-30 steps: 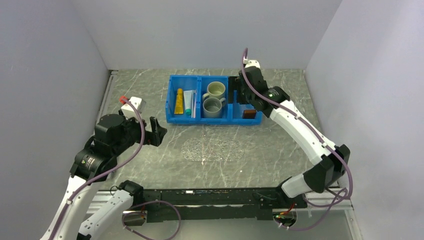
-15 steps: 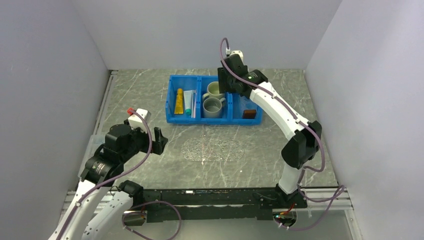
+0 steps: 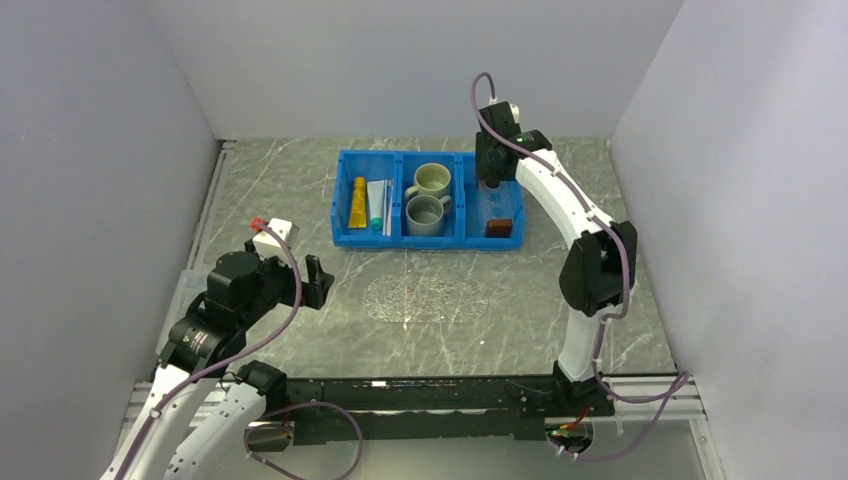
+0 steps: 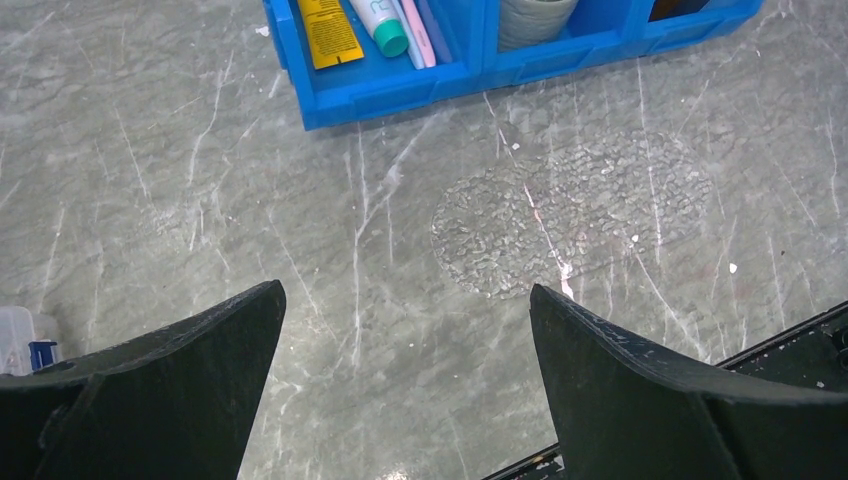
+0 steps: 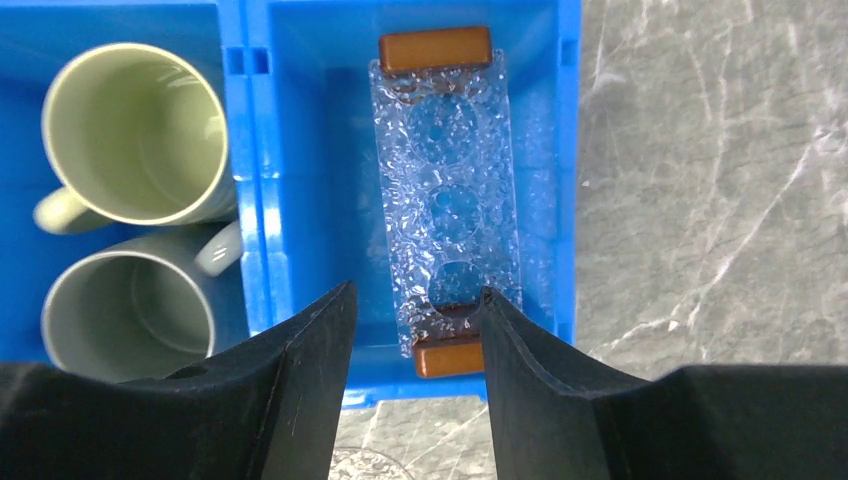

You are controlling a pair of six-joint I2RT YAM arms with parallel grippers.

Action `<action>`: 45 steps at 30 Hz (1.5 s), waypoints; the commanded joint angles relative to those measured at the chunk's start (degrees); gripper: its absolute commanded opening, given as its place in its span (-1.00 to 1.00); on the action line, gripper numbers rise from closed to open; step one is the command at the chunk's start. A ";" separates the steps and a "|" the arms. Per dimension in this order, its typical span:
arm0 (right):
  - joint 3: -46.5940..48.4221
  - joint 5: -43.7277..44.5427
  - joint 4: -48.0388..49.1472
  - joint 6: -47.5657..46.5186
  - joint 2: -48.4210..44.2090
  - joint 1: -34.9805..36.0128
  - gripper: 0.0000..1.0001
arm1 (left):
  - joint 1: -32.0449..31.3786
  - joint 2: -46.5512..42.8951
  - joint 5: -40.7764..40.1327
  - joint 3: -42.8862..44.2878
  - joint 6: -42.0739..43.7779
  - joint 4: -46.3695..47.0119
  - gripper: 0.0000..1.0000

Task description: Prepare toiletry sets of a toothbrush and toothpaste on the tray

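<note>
A blue plastic bin [image 3: 430,242] with three compartments sits on a grey, marble-veined counter [image 4: 150,180]. The right compartment holds one tray [image 5: 447,190]: a flat, clear, bubbled rectangle with two brown block handles, one at each end. Its long axis runs from the near side to the far side. The right pincer [image 5: 415,295] hovers above the tray's far end, its dark fingers partly apart and gripping nothing.

The middle compartment holds two round mugs, one pale green [image 5: 130,130] and one grey [image 5: 130,310].

The left compartment holds a yellow-orange toothpaste tube [image 4: 328,20], a white toothpaste tube [image 4: 380,22] with its teal cap pointing nearward, and thin pink, pale and bluish toothbrushes. All lie parallel, near to far.

The left pincer [image 4: 405,295] is spread wide over the counter.
</note>
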 commanded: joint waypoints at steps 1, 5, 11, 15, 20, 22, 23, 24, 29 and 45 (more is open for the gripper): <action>-0.83 -3.00 2.51 0.11 2.96 -0.64 0.01 | -0.22 0.12 -0.79 0.17 0.71 1.84 0.99; -0.83 -4.74 3.21 0.05 5.37 -1.34 -0.03 | -0.22 0.16 -1.09 0.32 0.86 1.44 0.99; -1.90 -5.75 4.19 0.46 7.69 -1.96 -0.04 | -0.22 0.31 -1.38 0.05 0.81 1.80 0.99; -2.42 -6.25 4.92 0.81 8.97 -2.26 -0.04 | -0.22 0.67 -1.11 0.05 0.83 1.80 0.99; -2.72 -6.29 5.84 1.08 10.10 -2.49 -0.04 | -0.22 0.79 -1.33 0.05 0.89 1.75 0.99; -2.54 -6.28 6.05 1.23 10.55 -2.63 -0.04 | -0.22 0.80 -1.28 0.05 0.90 1.80 0.99; -2.59 -6.51 6.17 1.27 10.79 -2.74 -0.04 | -0.22 0.81 -1.27 0.05 0.95 1.80 0.99; -2.53 -6.72 6.34 1.27 11.00 -2.86 -0.04 | -0.22 0.90 -1.23 0.05 0.93 1.79 0.99; -1.69 -6.68 6.63 1.10 12.08 -3.23 -0.04 | -0.22 1.24 -1.30 0.05 0.94 1.80 0.99; -0.03 -8.10 7.42 0.44 15.10 -3.97 -0.17 | -0.22 2.09 -1.50 0.05 0.97 1.80 0.99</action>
